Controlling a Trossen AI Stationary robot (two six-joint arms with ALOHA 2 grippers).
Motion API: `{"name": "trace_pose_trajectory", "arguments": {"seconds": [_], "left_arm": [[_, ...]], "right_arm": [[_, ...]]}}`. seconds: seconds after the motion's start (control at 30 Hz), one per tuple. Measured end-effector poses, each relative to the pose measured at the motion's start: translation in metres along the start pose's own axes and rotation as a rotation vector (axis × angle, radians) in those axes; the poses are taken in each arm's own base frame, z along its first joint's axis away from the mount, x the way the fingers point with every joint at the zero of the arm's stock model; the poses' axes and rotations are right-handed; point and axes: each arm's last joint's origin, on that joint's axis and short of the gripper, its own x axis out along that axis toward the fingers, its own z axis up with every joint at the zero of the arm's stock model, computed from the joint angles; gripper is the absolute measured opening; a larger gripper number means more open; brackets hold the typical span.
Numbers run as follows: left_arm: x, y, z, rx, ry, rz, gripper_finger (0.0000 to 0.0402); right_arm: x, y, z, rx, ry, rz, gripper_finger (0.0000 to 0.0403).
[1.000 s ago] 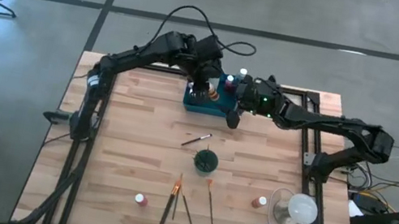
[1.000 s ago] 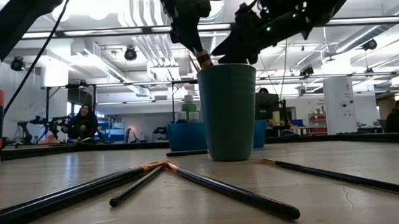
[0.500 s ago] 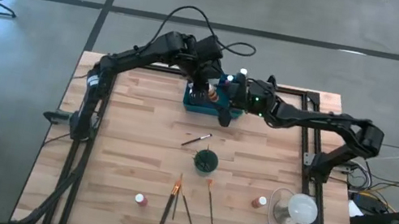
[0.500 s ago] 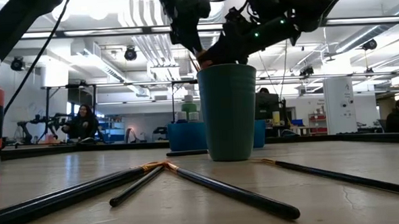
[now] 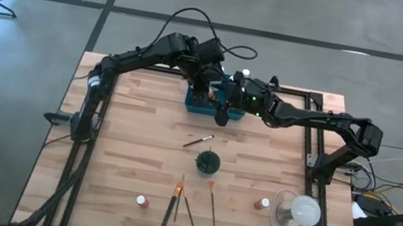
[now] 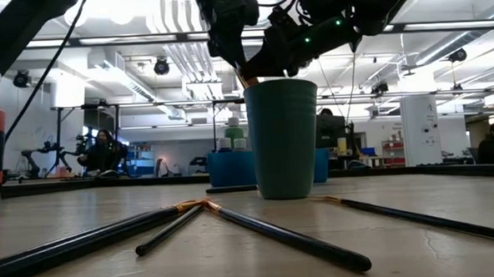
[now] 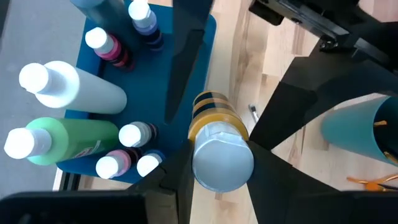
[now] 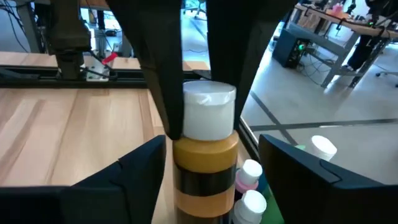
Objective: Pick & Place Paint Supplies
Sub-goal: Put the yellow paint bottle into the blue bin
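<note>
1. Two grippers meet at one bottle, upper centre of the high frame. The left gripper (image 7: pixel 221 171) is pinching the white cap of the yellow-and-black bottle (image 7: pixel 214 121); you can see both its fingers on that cap in the right wrist view.
2. The right gripper (image 8: pixel 214 165) straddles the same bottle (image 8: pixel 205 165) with fingers (image 8: pixel 134 171) spread on either side of the body, clear gaps both sides, not touching yet.
3. Key relation: the bottle's long axis is upright, cap up, and it sits dead centre between the right gripper's fingers, just ahead of them. The left gripper (image 5: pixel 204 88) has the cap from above, while the right gripper (image 5: pixel 222 113) sits lower, level with the body. Looks like a handover; my read only.
4. Bottle position: at the near edge of the teal tray (image 5: pixel 196 107), over its edge or just outside it. Whether its base is on the tray or lifted, you cannot tell.
5. Outward: other white-capped bottles (image 7: pixel 74 93) fill the tray beside it, green, pale and pink ones lying or standing close.
6. Further out, lower centre of the high frame: green cup (image 5: pixel 208 162), loose paintbrushes (image 5: pixel 186 208), two stray small bottles (image 5: pixel 141 200) on the wooden table (image 5: pixel 120 149). Neither arm is near those.
</note>
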Motion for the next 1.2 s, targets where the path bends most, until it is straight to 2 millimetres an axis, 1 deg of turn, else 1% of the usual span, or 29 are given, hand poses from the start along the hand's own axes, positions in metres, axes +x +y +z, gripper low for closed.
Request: {"name": "trace_pose_trajectory", "arguments": {"seconds": [0.2,0.4,0.87,1.0,1.2], "left_arm": [[0.0008,0.0,-0.0003,0.0,0.003,-0.001,0.012],[0.0009,-0.0007,0.0004,-0.016,-0.004,-0.008,0.012],[0.001,-0.004,0.0021,-0.068,-0.02,-0.044,0.012],[0.001,-0.0041,0.0021,-0.075,-0.019,-0.044,0.012],[0.0008,-0.0043,0.0021,-0.083,-0.018,-0.042,0.012]], "right_arm": [[0.0003,0.0041,0.001,-0.003,-0.006,0.01,0.0219],[0.0004,0.0063,0.0014,-0.005,-0.009,0.019,0.0207],[0.0006,0.007,0.0005,-0.004,-0.002,0.024,0.0214],[0.0006,0.0072,0.0005,-0.004,-0.002,0.026,0.02],[0.0006,0.0075,-0.0025,-0.002,0.029,0.028,0.0167]]}}
